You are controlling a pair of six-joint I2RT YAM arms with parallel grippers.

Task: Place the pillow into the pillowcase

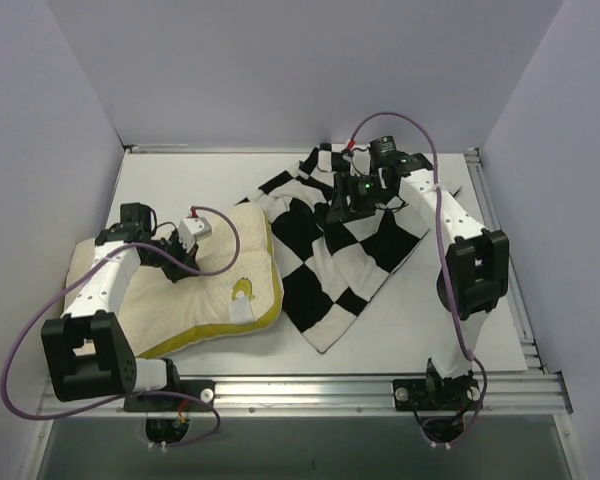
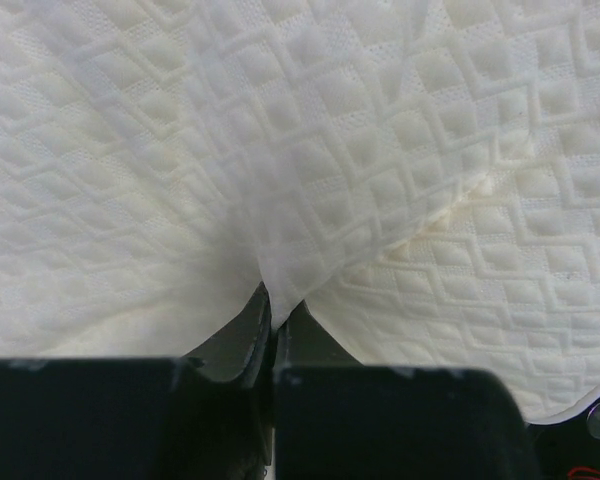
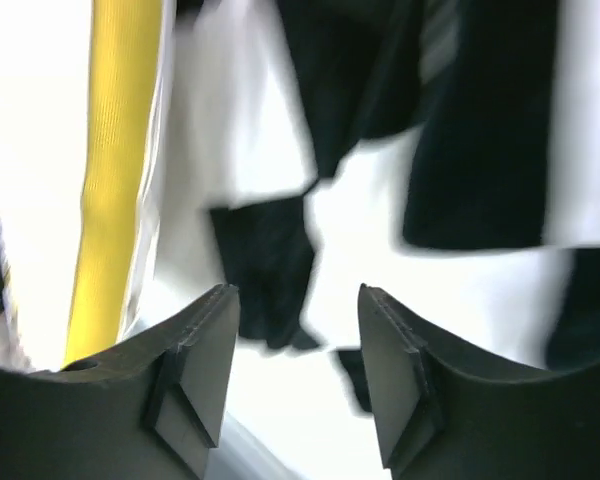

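The cream quilted pillow (image 1: 200, 285) with its yellow side edge lies at the left of the table. My left gripper (image 1: 177, 262) rests on its top and is shut on a pinched fold of the pillow's cover (image 2: 280, 285). The black-and-white checkered pillowcase (image 1: 345, 255) lies crumpled to the right of the pillow, its left edge lying against the pillow's far right corner. My right gripper (image 1: 346, 203) is open above the pillowcase's far part. In the right wrist view the checkered fabric (image 3: 330, 215) lies below the empty fingers, with the pillow's yellow edge (image 3: 115, 180) at the left.
The white table top (image 1: 180, 180) is bounded by grey walls at the left, back and right. A metal rail (image 1: 310, 392) runs along the near edge with both arm bases on it. The left arm's purple cable (image 1: 225, 235) loops over the pillow.
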